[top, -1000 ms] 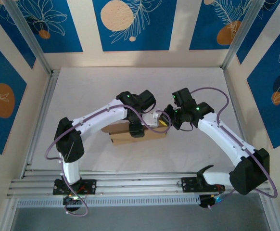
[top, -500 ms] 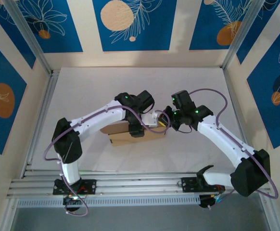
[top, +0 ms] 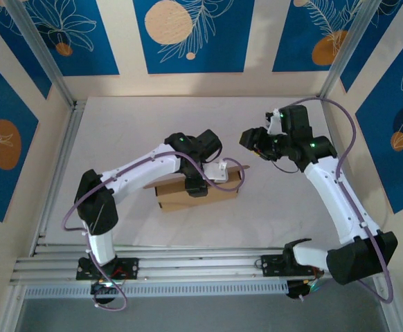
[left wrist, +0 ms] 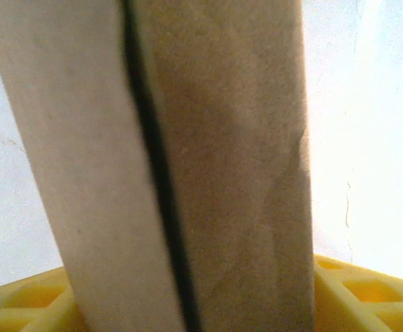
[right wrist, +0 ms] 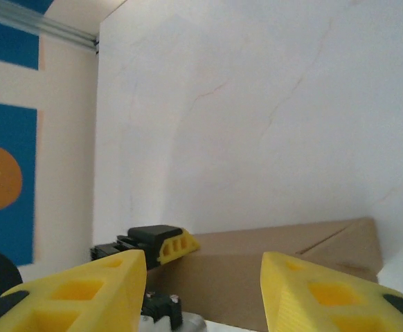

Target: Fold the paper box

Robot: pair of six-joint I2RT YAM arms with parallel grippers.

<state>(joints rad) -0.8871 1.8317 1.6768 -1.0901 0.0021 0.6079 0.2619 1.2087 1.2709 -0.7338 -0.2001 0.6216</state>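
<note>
- The paper box (top: 181, 197) lies near the middle of the bench (top: 132, 131), a little to the left and toward the near side. Its long edges run left to right with a slight tilt.
- At the box's right end a thin cardboard flap (top: 240, 166) stands up above the top face.
- In the left wrist view the paper box (left wrist: 222, 173) is a wide brown band with a dark seam (left wrist: 153, 173) running down it.
- The left gripper (top: 224, 173) sits at about the middle of the box's length. Its yellow fingers (left wrist: 368, 290) show on either side of the cardboard. I cannot tell whether the jaws pinch it or only straddle it.
- The right gripper (top: 251, 140) hangs apart from the box, to the right and farther back. In its own view the yellow fingers (right wrist: 84, 290) stand spread with nothing between them. Beyond them lie the box's long side (right wrist: 278, 256) and a black and yellow fingertip of the left gripper (right wrist: 156, 245).
- Bare white bench stretches behind the box to the back wall (top: 187, 83), and on both sides.
- A narrower strip of bench separates the near long edge from the aluminium rails (top: 187, 266).
</note>
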